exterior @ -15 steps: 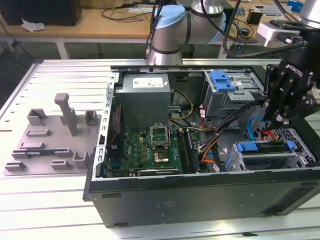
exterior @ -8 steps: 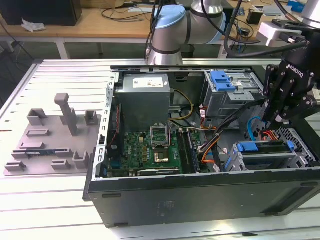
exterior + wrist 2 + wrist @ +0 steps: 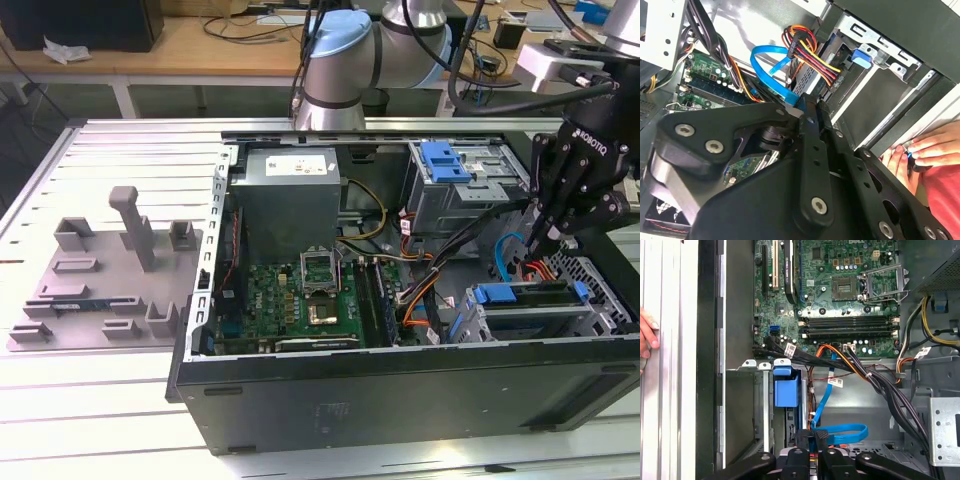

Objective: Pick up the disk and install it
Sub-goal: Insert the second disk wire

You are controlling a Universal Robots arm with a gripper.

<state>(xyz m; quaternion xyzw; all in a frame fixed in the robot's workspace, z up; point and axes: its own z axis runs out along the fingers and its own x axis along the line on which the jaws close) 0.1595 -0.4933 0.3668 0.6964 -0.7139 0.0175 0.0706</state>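
Note:
The disk [image 3: 530, 312] lies flat in the drive cage at the front corner of the open computer case, on the exterior view's right, with its blue carrier bracket [image 3: 495, 294] facing into the case. In the second wrist view the disk's silver body [image 3: 807, 80] sits in the cage with red, yellow and orange wires plugged into it. My black gripper [image 3: 533, 246] hangs just above and behind the cage, by the blue flat cable [image 3: 840, 432]. In both wrist views the gripper [image 3: 807, 103] [image 3: 811, 438] is shut, with the blue flat cable held in it.
The motherboard [image 3: 850, 295] fills the case floor. Black cable bundles [image 3: 880, 385] cross beside the cage. A small blue latch [image 3: 786, 387] sits on the cage edge. A person's hands are beyond the case, by the table. The grey power supply [image 3: 288, 195] and a grey fixture tray [image 3: 105, 285] lie to the exterior view's left.

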